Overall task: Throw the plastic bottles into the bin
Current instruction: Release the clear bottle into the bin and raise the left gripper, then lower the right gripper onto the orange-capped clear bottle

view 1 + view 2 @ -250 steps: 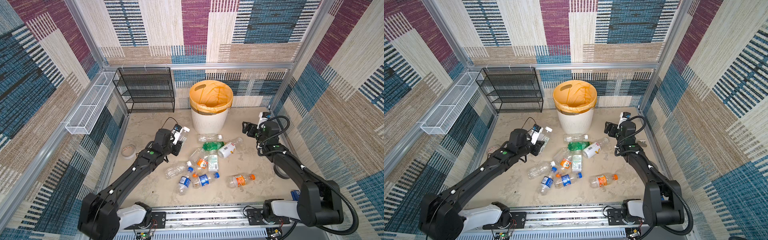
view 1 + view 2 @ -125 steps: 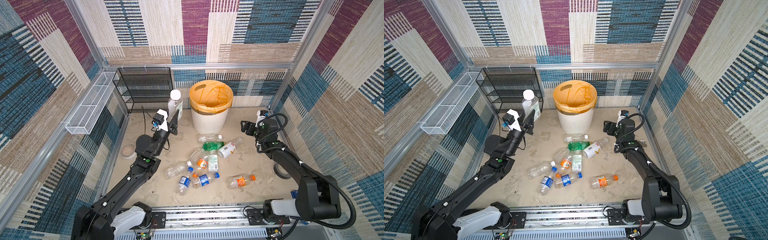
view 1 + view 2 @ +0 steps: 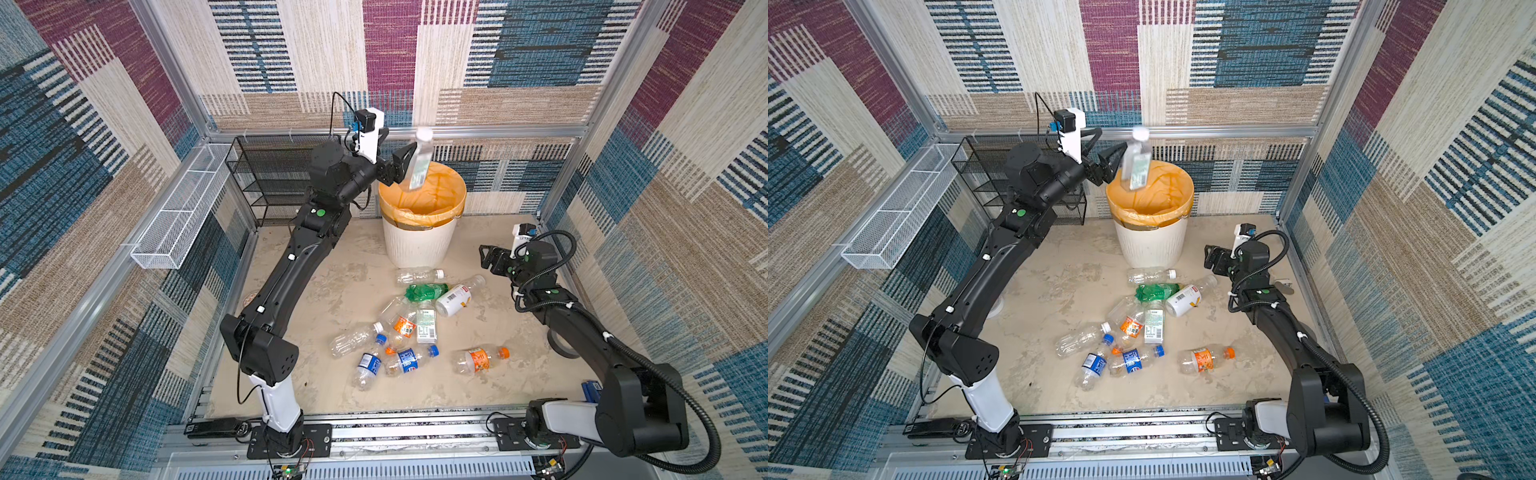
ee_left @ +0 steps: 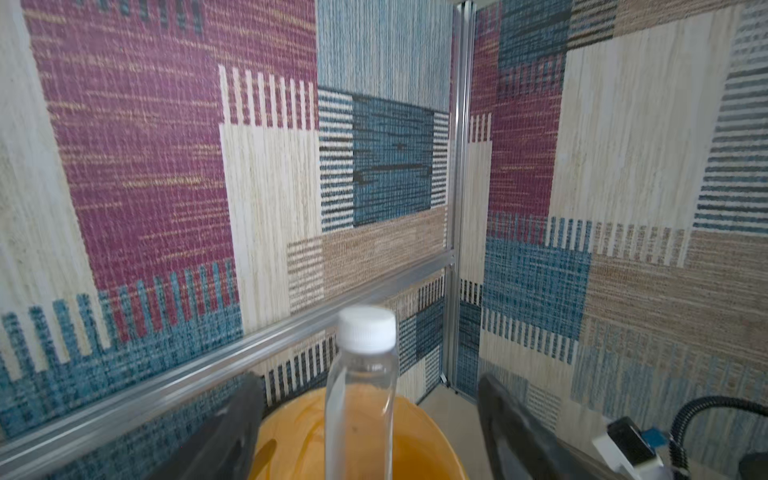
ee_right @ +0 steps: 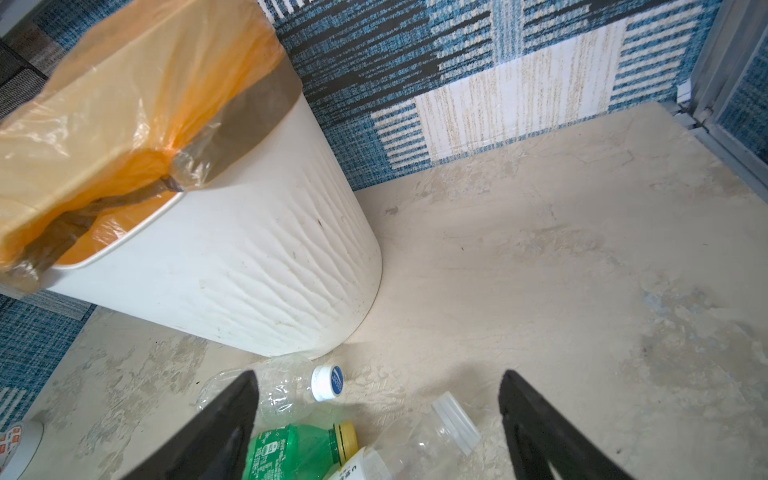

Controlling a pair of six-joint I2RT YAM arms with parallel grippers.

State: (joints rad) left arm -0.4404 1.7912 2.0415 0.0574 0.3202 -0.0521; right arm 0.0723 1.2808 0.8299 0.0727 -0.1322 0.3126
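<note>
One clear bottle with a white cap (image 3: 419, 162) hangs upright and motion-blurred over the mouth of the bin (image 3: 417, 243) in a top view. The left gripper (image 3: 405, 158) is beside it above rim height. The right gripper (image 3: 490, 259) sits low near the right wall, holding nothing. Between the arms lies a loose heap of bottles (nine or so, though overlaps make the count unsure). A crushed clear one (image 3: 417, 275) is nearest the bin's foot and a green one (image 3: 426, 291) is just beside it.

Both top views agree: the airborne bottle (image 3: 1136, 164) is above the orange-lined opening (image 3: 1150, 195), not outside the rim.

The left wrist view settles the grip. The two dark fingers (image 4: 245, 415) stand wide, with a clear gap either side of the bottle (image 4: 361, 395), so it is free, with the orange liner (image 4: 424, 440) directly below.

In the right wrist view the jaws are spread and empty above the green bottle (image 5: 299, 453) and the crushed clear one (image 5: 282, 395), with the ribbed bin wall (image 5: 249, 257) close by.

The step in hand looks like the drop itself. The next move would be a pick from the heap, and the right arm is better placed. It needs to lower and centre on a single bottle, since the neighbours touch.
</note>
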